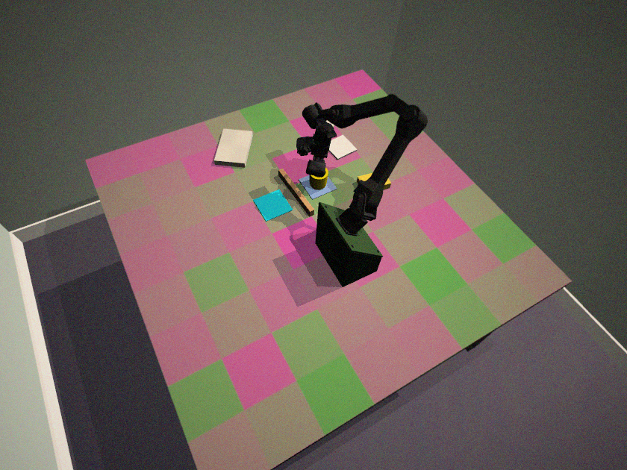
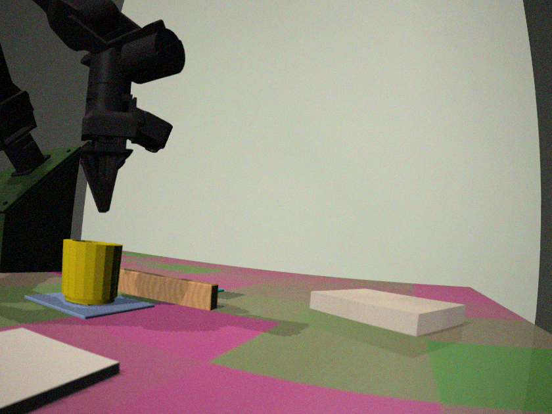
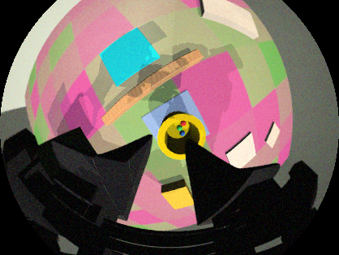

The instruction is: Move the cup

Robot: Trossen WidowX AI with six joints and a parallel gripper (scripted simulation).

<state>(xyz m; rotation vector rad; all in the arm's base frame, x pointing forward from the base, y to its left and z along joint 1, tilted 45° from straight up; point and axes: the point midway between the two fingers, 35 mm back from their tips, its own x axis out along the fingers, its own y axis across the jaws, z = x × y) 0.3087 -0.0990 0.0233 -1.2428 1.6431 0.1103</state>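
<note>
A yellow cup point(image 1: 319, 181) point(image 2: 91, 271) point(image 3: 201, 131) stands upright on the blue pad point(image 1: 329, 189) point(image 2: 133, 305) point(image 3: 190, 101). In the wrist view, a red marble point(image 3: 183, 123), a green marble point(image 3: 179, 128) and a blue marble point(image 3: 182, 133) lie inside it. The other pad, cyan point(image 1: 272, 205) point(image 3: 127, 57), lies bare beyond a wooden bar point(image 1: 295, 192) point(image 2: 165, 288) point(image 3: 154, 83). My gripper point(image 1: 316, 172) point(image 2: 103, 210) point(image 3: 169, 140) points down above the cup, partly open and empty. Its fingertips are higher than the rim and do not touch it.
A large pale block point(image 1: 234, 146) point(image 2: 365, 303) point(image 3: 231, 18) lies beyond the bar's far end. A white tile point(image 1: 342, 146) point(image 2: 44, 369) point(image 3: 243, 152), a smaller white tile point(image 3: 273, 135) and a yellow block point(image 1: 387, 183) point(image 3: 178, 197) lie on the cup's side of the bar.
</note>
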